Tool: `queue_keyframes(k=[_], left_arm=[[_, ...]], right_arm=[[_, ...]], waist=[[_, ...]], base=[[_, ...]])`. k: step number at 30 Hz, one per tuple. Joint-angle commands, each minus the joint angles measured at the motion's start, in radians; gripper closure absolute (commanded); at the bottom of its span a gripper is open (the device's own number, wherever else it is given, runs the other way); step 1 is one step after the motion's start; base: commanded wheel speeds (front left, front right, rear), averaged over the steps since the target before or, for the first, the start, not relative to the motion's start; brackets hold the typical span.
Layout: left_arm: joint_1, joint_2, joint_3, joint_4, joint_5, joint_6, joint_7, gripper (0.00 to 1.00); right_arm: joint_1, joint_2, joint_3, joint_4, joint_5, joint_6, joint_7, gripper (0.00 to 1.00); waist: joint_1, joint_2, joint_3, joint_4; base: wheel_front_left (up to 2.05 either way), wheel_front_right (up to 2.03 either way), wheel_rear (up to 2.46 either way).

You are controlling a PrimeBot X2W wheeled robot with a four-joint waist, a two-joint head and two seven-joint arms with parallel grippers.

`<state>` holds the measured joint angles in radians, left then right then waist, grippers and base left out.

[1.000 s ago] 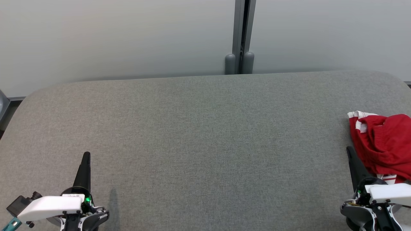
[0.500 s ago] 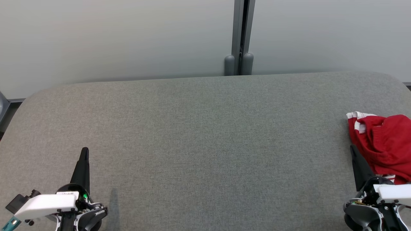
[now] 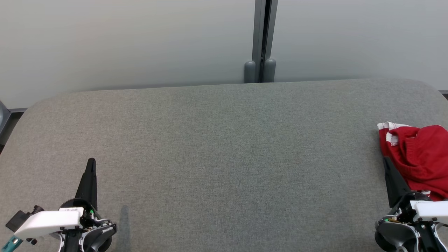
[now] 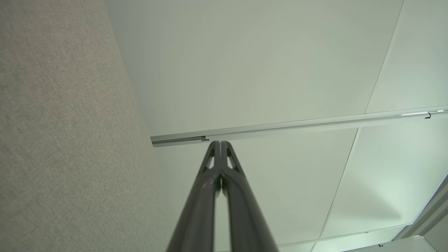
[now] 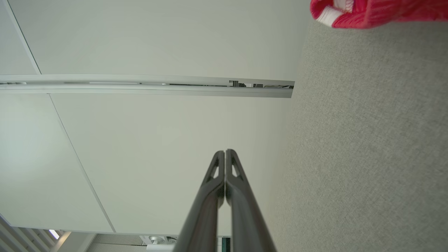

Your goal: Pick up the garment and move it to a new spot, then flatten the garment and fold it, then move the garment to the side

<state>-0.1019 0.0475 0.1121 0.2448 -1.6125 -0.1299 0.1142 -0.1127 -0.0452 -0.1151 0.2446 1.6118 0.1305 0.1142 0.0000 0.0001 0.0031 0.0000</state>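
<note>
Two pincers pressed together and empty; the red garment [image 3: 420, 157] lies bunched at the right end of the table [image 3: 224, 157].

In the head view, the left pincer [image 3: 91, 161] stands at the lower left over the grey, fabric-covered table, its dark fingers closed flat against each other with nothing between them, well apart from the garment. The right pincer [image 3: 385, 160] at the lower right is likewise closed on nothing; its tip is just beside the garment's near-left edge, and I cannot tell whether it touches the cloth. The garment, red with white ribbed trim, sits crumpled and partly cut off by the picture's right border. In the right wrist view a corner of it shows at the top right, apart from the fingertips. Behind the table, pale wall panels [image 3: 122, 42] meet at a grey post [image 3: 260, 38].
</note>
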Motion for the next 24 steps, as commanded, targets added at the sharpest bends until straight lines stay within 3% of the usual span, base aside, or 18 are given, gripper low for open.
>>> queue_keyframes(k=[1, 24], left_arm=[[-0.013, 0.005, 0.004, -0.002, -0.001, -0.003, 0.003, 1.00], [-0.013, 0.005, 0.004, -0.002, -0.001, -0.003, 0.003, 1.00]], right_arm=[[0.010, -0.009, -0.001, -0.004, 0.002, 0.000, 0.003, 1.00], [0.010, -0.009, -0.001, -0.004, 0.002, 0.000, 0.003, 1.00]], waist=[[0.0000, -0.0001, 0.000, 0.000], [0.0000, -0.0001, 0.000, 0.000]], base=[[0.00, 0.00, 0.00], [0.00, 0.00, 0.00]])
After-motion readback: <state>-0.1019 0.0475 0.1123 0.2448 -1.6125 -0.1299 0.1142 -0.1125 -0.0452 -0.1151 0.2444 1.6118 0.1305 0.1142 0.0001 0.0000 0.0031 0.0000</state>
